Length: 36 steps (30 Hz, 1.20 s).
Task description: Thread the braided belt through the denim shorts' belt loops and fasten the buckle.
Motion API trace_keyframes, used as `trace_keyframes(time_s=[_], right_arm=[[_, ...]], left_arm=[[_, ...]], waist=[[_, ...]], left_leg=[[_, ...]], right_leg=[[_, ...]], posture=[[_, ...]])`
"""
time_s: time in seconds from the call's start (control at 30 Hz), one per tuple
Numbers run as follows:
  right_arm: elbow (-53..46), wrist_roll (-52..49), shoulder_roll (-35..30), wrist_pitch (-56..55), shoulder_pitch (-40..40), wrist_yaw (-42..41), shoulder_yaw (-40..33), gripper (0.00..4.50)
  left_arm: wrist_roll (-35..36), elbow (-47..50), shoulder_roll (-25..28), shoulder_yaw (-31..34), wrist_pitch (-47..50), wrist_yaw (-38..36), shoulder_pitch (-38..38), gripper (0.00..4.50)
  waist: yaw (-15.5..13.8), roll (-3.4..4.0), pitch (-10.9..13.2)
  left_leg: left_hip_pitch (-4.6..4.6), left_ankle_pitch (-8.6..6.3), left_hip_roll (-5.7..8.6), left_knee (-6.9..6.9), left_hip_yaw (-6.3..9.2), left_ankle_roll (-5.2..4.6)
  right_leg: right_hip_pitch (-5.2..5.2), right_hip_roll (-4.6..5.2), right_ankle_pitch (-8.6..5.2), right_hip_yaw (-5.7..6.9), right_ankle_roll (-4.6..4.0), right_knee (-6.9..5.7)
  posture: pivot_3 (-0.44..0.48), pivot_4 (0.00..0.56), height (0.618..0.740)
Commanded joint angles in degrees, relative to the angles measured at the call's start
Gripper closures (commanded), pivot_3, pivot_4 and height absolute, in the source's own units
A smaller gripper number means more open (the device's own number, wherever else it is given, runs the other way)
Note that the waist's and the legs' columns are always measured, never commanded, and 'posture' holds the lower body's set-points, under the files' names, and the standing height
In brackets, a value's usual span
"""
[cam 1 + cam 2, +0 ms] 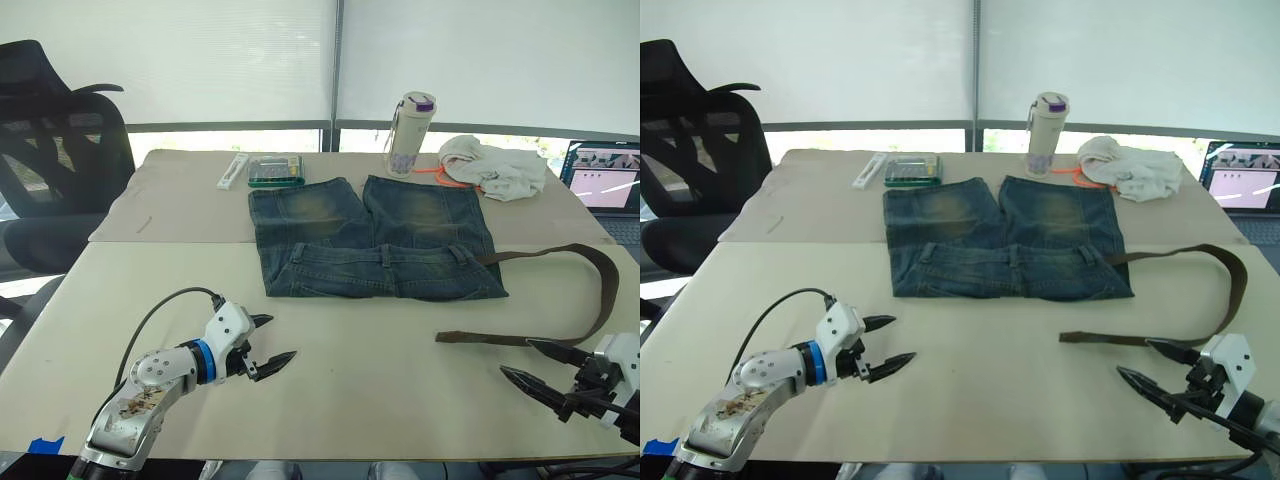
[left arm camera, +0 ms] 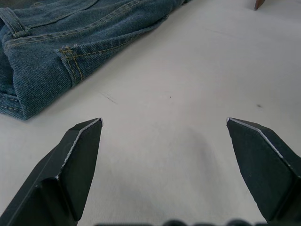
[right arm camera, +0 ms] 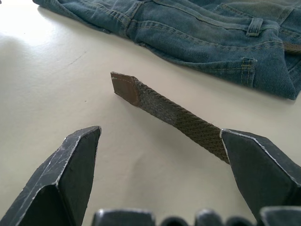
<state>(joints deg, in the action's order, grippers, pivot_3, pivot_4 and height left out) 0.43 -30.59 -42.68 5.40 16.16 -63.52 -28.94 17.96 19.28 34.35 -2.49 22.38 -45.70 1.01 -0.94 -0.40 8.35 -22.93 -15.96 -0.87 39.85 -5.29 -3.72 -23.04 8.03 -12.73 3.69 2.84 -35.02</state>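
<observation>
The denim shorts (image 1: 375, 235) lie flat mid-table with the waistband toward me and belt loops (image 1: 384, 256) along it. The braided belt (image 1: 596, 290) leaves the waistband's right end, arcs right and curls back to a loose tip (image 1: 446, 337) on the table. The buckle is hidden. My right gripper (image 1: 517, 357) is open just short of that tip, and the strap (image 3: 178, 115) crosses between its fingers ahead of them. My left gripper (image 1: 278, 340) is open over bare table below the shorts' left corner (image 2: 47, 56), holding nothing.
At the back stand a bottle (image 1: 409, 132), an off-white cloth bundle (image 1: 495, 165) with an orange cord (image 1: 440, 175), a green box (image 1: 275, 170) and a white stick (image 1: 232, 172). A laptop (image 1: 603, 180) is at the far right and an office chair (image 1: 50, 150) at the left.
</observation>
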Motion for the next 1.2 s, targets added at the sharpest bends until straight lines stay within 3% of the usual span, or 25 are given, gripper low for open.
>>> trace_keyframes(time_s=[0.03, 0.4, 0.53, 0.7, 0.8, 0.93, 1.1, 1.2], right_arm=[[-2.43, -1.11, 0.59, -1.73, 0.42, 0.69, -2.63, 0.00], [-2.94, -1.10, -0.70, -0.46, -1.92, 0.90, -2.93, 0.00], [-4.34, 1.58, -2.15, 0.91, -8.84, 5.45, -0.03, 0.00], [-4.06, 8.40, -4.09, 5.64, -20.41, 10.87, 9.60, 0.00], [1.37, 16.28, -5.62, 8.87, -29.23, 13.19, 18.36, 0.00], [9.69, 20.27, -5.75, 9.37, -38.43, 8.88, 26.23, 0.00], [24.56, 25.48, -0.50, 9.03, -50.98, 6.81, 34.60, 0.00], [30.34, 26.89, 1.19, 8.15, -54.11, 5.07, 36.34, 0.81]], left_arm=[[0.16, 0.91, 0.70, 0.15, -1.18, -0.97, -0.16, 0.03], [0.97, 2.60, -0.34, 0.67, -1.04, -0.11, -0.56, 0.03], [3.78, 4.93, 0.18, 1.67, 0.15, -1.69, 2.65, 0.03], [7.60, 5.70, 3.24, 3.10, 2.14, -5.82, 7.57, 0.03], [7.68, 5.17, 5.92, 2.77, 2.09, -8.19, 10.24, 0.03], [8.47, 3.71, 8.31, 4.01, 2.94, -9.83, 13.55, 0.03], [7.94, 3.52, 10.15, 5.53, 2.81, -9.73, 15.69, 0.03], [7.89, 3.80, 11.01, 6.08, 2.78, -9.76, 15.45, 0.00]], waist=[[-0.02, 0.00, 0.00], [0.01, 0.00, 0.00], [0.17, 0.00, 0.00], [0.31, 0.00, 0.00], [0.37, 0.00, 0.00], [0.09, -0.01, 0.02], [0.65, -0.04, 0.03], [0.74, -0.04, 0.03]], left_leg=[[0.00, 0.00, 0.00, 0.00, 0.00, 0.00], [0.01, 0.00, 0.00, 0.00, 0.00, 0.00], [0.01, 0.01, -0.01, 0.00, 0.01, 0.02], [0.02, 0.20, -0.01, 0.03, 0.00, 0.34], [-0.01, 0.30, 0.00, 0.03, -0.03, 0.51], [-0.17, 0.31, 0.04, 0.08, -0.02, 0.50], [-0.22, 0.32, 0.03, 0.15, 0.00, 0.51], [-0.23, 0.38, -0.01, 0.11, 0.03, 0.61]], right_leg=[[0.00, 0.00, 0.00, 0.00, 0.00, 0.00], [0.00, 0.00, 0.00, 0.00, 0.00, -0.01], [-0.01, 0.00, 0.00, -0.01, 0.00, -0.02], [-0.04, -0.06, 0.01, -0.01, -0.02, -0.11], [-0.07, -0.11, 0.00, -0.01, -0.02, -0.08], [-0.12, -0.11, 0.00, 0.02, -0.02, 0.00], [-0.13, -0.21, 0.00, 0.01, -0.01, 0.01], [-0.14, -0.32, 0.00, 0.01, -0.01, 0.00]], posture=[[0.000, 0.150, 0.737], [0.000, 0.150, 0.737], [0.000, 0.150, 0.737], [0.000, 0.150, 0.737], [0.000, 0.150, 0.737], [0.000, 0.150, 0.737], [0.000, 0.150, 0.737], [0.000, 0.150, 0.737]])
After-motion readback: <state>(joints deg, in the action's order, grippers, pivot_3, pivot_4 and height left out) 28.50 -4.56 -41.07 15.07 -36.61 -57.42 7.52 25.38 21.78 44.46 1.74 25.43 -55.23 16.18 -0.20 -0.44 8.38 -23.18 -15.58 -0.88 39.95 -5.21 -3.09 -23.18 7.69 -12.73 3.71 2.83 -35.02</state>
